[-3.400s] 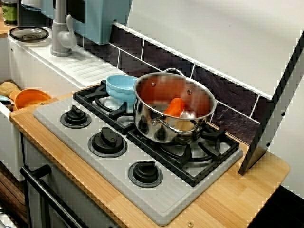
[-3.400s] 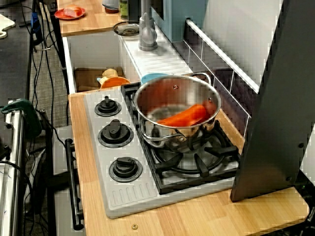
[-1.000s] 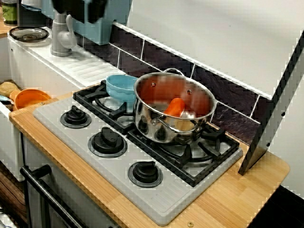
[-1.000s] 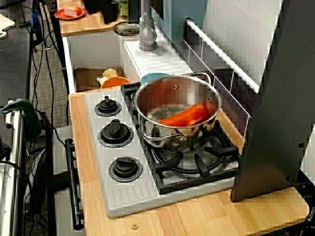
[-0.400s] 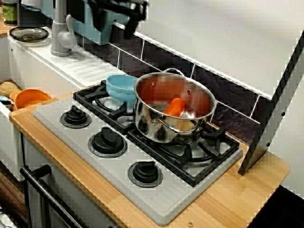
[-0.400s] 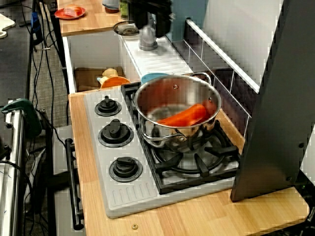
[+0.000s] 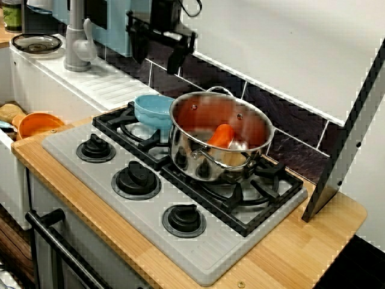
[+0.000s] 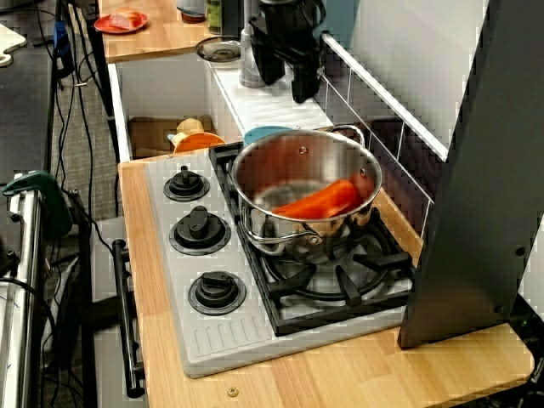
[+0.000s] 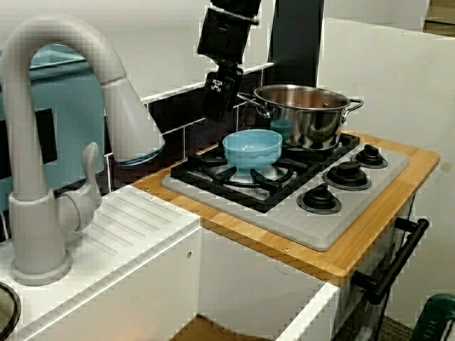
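My black gripper (image 7: 157, 55) hangs open and empty in the view across the stove, its two fingers spread wide apart. It is in the air above and behind the light blue bowl (image 7: 153, 110), near the tiled wall. In the view along the counter the gripper (image 8: 285, 76) is over the white drainboard's stove end, just beyond the blue bowl (image 8: 265, 133). The view from the sink side puts the gripper (image 9: 215, 110) above and left of the bowl (image 9: 252, 147). To the bowl's right stands a steel pot (image 7: 219, 141) with an orange carrot-like piece (image 8: 319, 200) inside.
A grey faucet (image 7: 78, 36) rises at the sink, with an orange bowl (image 7: 37, 123) down in the basin. Three black knobs (image 7: 136, 177) line the stove front. A tall dark panel (image 8: 476, 170) stands at the counter's right end. A round glass dish (image 7: 36, 42) lies behind the faucet.
The gripper was out of view 3.4 s ago. It has come in from the upper left and moved right and down toward the blue bowl. Pot and bowl have not moved.
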Tool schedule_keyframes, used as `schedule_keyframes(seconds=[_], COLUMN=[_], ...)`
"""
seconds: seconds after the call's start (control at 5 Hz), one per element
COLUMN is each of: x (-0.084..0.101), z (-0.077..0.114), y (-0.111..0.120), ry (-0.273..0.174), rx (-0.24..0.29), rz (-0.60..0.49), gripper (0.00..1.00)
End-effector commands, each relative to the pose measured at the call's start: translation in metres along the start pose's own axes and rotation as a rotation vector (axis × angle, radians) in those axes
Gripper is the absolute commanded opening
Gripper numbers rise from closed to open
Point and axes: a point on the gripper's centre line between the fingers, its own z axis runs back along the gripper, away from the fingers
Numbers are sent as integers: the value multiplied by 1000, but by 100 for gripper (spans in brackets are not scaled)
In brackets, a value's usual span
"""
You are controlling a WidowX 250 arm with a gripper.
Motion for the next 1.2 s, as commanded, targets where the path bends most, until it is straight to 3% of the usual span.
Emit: schedule_keyframes(seconds=[0.0, 0.2, 0.4, 0.6, 0.8, 1.0], x=[0, -4, -10, -15, -20, -26], z=[3, 6, 4, -1, 5, 7], y=[-2, 2, 6, 8, 14, 18], ry=[11, 30, 1, 0, -1, -6], rx=[-39, -71, -97, -79, -77, -92], rz=[-79, -117, -117, -147, -204, -189], gripper=[100, 100, 100, 100, 100, 100])
